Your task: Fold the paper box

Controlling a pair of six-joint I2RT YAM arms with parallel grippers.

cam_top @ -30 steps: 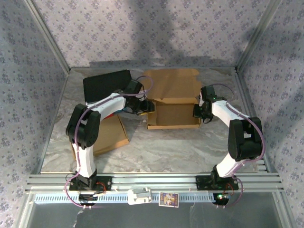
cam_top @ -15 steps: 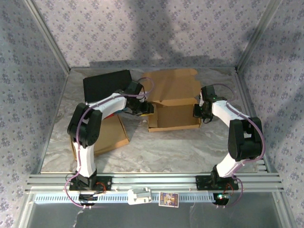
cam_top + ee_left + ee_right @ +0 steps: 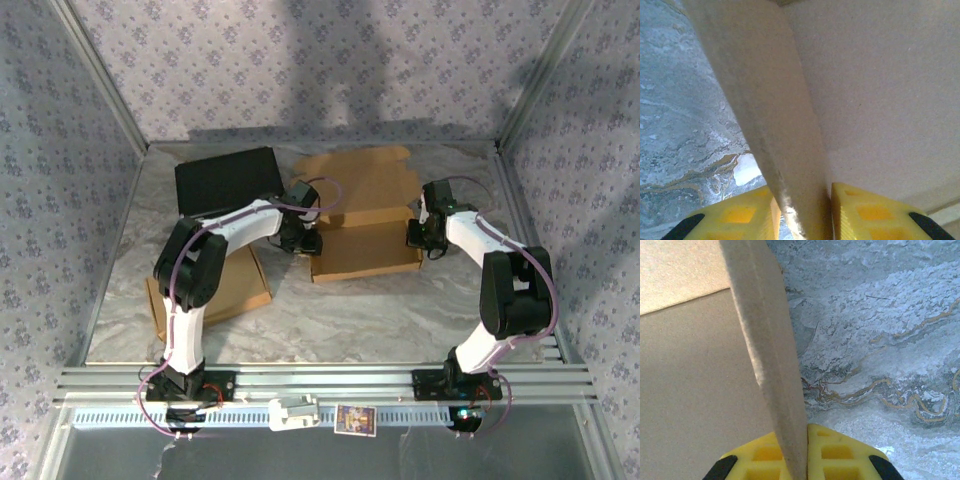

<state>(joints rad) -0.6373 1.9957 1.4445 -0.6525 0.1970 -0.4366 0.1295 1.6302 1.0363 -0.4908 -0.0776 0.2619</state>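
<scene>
A plain brown paper box [image 3: 366,247] sits towards the back of the table [image 3: 350,320], roughly in the middle, half folded; its long front wall stands upright, facing the near edge; behind it a wide lid flap [image 3: 362,183] is spread open, its far edge notched; the left gripper [image 3: 309,241] is closing on the box's left end, the right gripper [image 3: 416,236] pinches its right end; close up, the right end wall [image 3: 790,150] is a thin, pale strip of card seen edge-on, clamped between yellow fingers [image 3: 840,455], the left one a broad brown band between fingers still apart.
</scene>
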